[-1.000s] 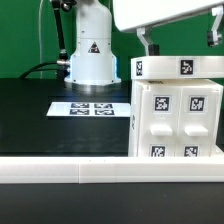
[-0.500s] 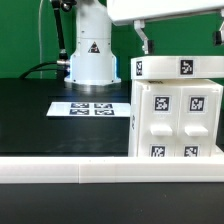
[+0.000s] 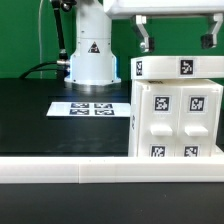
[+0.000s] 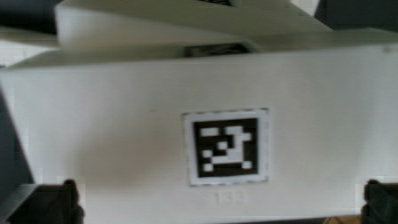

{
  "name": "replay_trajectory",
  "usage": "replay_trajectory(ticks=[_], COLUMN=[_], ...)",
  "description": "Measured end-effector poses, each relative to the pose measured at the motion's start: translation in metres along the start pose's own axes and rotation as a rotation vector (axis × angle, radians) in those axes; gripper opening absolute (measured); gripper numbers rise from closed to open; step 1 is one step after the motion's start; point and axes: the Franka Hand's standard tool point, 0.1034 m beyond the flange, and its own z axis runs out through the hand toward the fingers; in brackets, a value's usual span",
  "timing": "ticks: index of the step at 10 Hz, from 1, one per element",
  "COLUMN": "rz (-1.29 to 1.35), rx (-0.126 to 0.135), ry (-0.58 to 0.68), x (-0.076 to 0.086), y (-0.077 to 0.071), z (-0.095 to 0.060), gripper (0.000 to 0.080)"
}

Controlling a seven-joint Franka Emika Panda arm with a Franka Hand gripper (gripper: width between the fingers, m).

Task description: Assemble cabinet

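The cabinet (image 3: 176, 115) is a large white box with black-and-white marker tags. It stands at the exterior view's right on the black table, with a tagged top panel (image 3: 180, 68) lying across it. My gripper (image 3: 178, 38) hangs just above that top, open and empty, with both fingers between its ends. In the wrist view the cabinet's top face (image 4: 196, 100) fills the picture with one tag in the middle. My gripper (image 4: 215, 205) is over it, its dark fingertips (image 4: 54, 203) apart from the surface.
The marker board (image 3: 90, 108) lies flat on the black table (image 3: 40, 120) to the left of the cabinet. The arm's white base (image 3: 90, 55) stands behind it. A long white rail (image 3: 100, 170) runs along the front edge.
My gripper has turned in place above the cabinet's top, and its fingers show more fully now. The cabinet has not moved.
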Motion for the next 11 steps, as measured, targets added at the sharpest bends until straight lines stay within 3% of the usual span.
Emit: replay_trajectory(ticks=[2,4,9,11], rz=[-0.217,-0.419,-0.722,-0.933], rx=[-0.013,-0.002,-0.012,-0.020], ry=[-0.045,-0.098,-0.117,-0.139], x=[-0.0034,-0.0067,-0.0082,-0.0083], y=[0.0007,-0.0016,0.0034,-0.0017], z=[0.0011,0.0039,0.0043,0.0056], gripper=[0.0797,0.0797,0.0797,0.0797])
